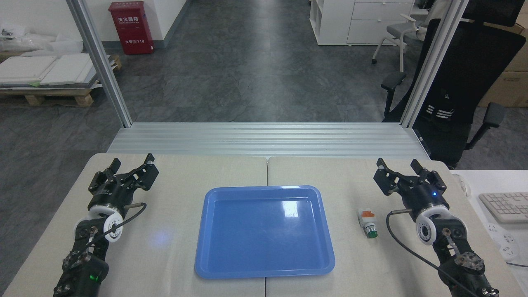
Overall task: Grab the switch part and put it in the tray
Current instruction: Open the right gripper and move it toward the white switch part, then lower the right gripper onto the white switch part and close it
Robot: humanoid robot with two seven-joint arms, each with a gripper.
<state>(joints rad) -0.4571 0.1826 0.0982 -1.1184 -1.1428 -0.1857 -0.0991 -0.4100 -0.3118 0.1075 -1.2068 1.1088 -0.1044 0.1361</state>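
A pale tabletop [173, 255] fills the near half of the view, seen from above and behind two black robot arms. In the middle of the table lies a large, shallow blue tray [264, 270] with rounded corners and a raised rim; nothing is in it, and its glossy floor reflects a ceiling light.

To the right of the tray, apart from its rim, a small switch part [367, 223] lies on its side on the tabletop. Its long axis runs roughly from far to near, tilted slightly so the near end sits a little further right. The white blocky body with an orange-red patch is at the far end, a silver collar follows, and the round green button points toward the near edge of the table.

The right gripper [397, 170] is just beyond and to the right of the switch part, not touching it. Its two black fingers are spread apart with nothing between them, pointing away toward the far edge of the table.

The left gripper [131, 163] is near the far left part of the table, well apart from the tray. Its fingers are also spread apart and hold nothing.

At the right edge, part of a white keyboard [505, 206] is visible. Beyond the table are grey flooring, a black office chair [466, 90] on the right and a red box [130, 27] at far left.
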